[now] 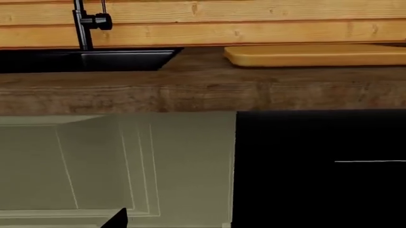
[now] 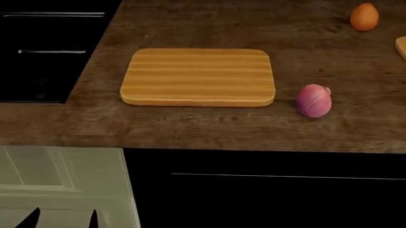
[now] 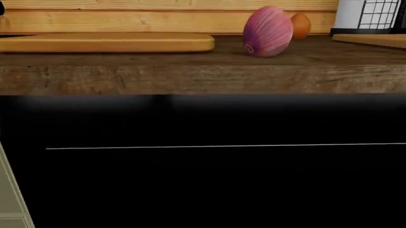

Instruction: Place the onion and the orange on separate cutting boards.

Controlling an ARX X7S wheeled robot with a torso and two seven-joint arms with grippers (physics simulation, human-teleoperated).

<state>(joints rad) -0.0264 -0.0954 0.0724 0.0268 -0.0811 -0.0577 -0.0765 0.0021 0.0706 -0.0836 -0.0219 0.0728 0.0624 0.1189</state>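
Left wrist view: a striped golden cutting board (image 1: 315, 55) lies on the wooden counter (image 1: 190, 90) beside a black sink (image 1: 82, 59) and faucet (image 1: 85, 23); no writing is readable. Head view: the pinkish-purple onion (image 2: 314, 100) sits just right of that board (image 2: 198, 77), the orange (image 2: 364, 17) well behind it; dark tips (image 2: 32, 217) low in frame leave the left gripper's opening unclear. Right wrist view: the pale-streaked onion (image 3: 267, 32) partly hides the orange (image 3: 301, 25); the right gripper is unseen.

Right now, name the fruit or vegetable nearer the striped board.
The onion, pinkish-purple, just off the striped board's right end; the orange sits farther back.
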